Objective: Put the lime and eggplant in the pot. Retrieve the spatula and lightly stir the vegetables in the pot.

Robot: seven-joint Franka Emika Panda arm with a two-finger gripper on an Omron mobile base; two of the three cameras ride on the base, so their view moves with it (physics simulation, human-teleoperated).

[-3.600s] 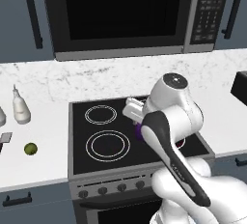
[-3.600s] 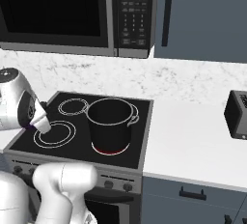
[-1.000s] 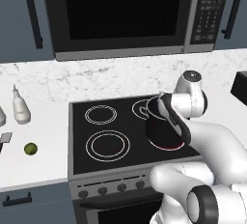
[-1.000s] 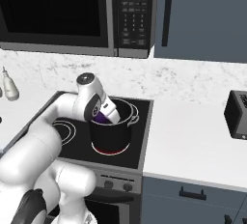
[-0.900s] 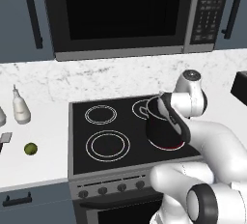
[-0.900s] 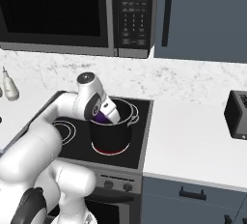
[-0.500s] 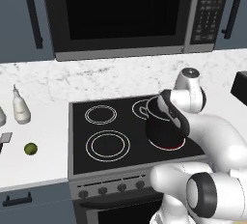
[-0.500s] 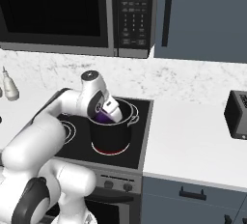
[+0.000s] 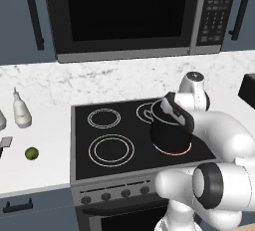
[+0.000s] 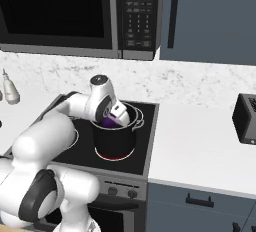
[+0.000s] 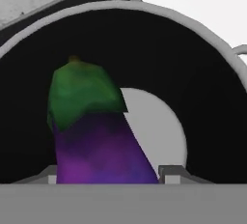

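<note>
Hanging just inside the mouth of the pot [image 11: 202, 54], the eggplant [image 11: 94, 138] fills the lower left of the hand view, its green cap pointing up and its purple body running down between the two finger tips [image 11: 171, 172], which sit against its sides and clamp it. Behind it, in the centre of that view, the pale pot floor shows. In the right base view a patch of purple [image 10: 109, 121] sits at the gripper [image 10: 116, 117], at the pot's [image 10: 117, 143] rim in the middle of the frame. In the left base view the pot [image 9: 169, 138] stands right of centre on the stove's [image 9: 94, 168] front right burner, with the arm's wrist bent over its top. The lime [image 9: 32, 153] lies at the far left edge of that frame on the white counter [image 9: 35, 175], well apart from the stove. A white bottle [image 9: 21, 111] stands above it near the wall. The microwave [image 9: 124, 16] spans the top of the frame.
</note>
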